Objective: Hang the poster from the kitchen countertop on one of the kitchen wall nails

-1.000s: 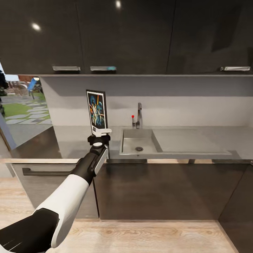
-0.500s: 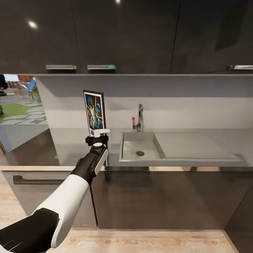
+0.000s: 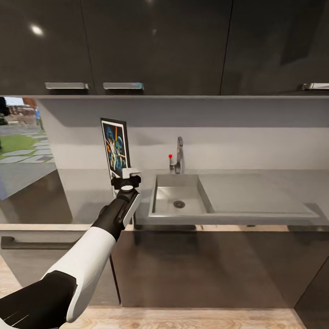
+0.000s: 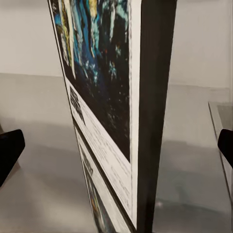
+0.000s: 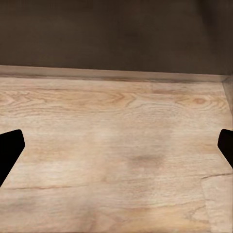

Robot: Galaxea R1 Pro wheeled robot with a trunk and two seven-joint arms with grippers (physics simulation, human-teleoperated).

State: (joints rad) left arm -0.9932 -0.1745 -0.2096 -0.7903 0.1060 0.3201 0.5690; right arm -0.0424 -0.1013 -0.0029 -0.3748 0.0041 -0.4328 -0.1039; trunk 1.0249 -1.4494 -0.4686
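The poster (image 3: pixel 115 148) stands upright on its lower edge on the grey kitchen countertop (image 3: pixel 84 196), left of the sink (image 3: pixel 176 194), turned at an angle. My left gripper (image 3: pixel 128 176) is open at the poster's foot. In the left wrist view the poster (image 4: pixel 111 111) sits between the two dark fingertips (image 4: pixel 9 148), which stand far apart and do not touch it. My right gripper (image 5: pixel 116 145) is open with nothing in it, low over the wooden floor (image 5: pixel 116 136). The wall nail is out of view.
A chrome tap (image 3: pixel 179 153) with a red knob rises behind the sink. Dark glossy wall cabinets (image 3: pixel 160 45) hang above the grey backsplash. Dark base cabinets (image 3: pixel 205 260) front the counter. A window or opening to a garden (image 3: pixel 23 141) lies at the left.
The whole view has shifted as the robot moved. The poster now sits a little further left of the tap. The left gripper stays at its foot.
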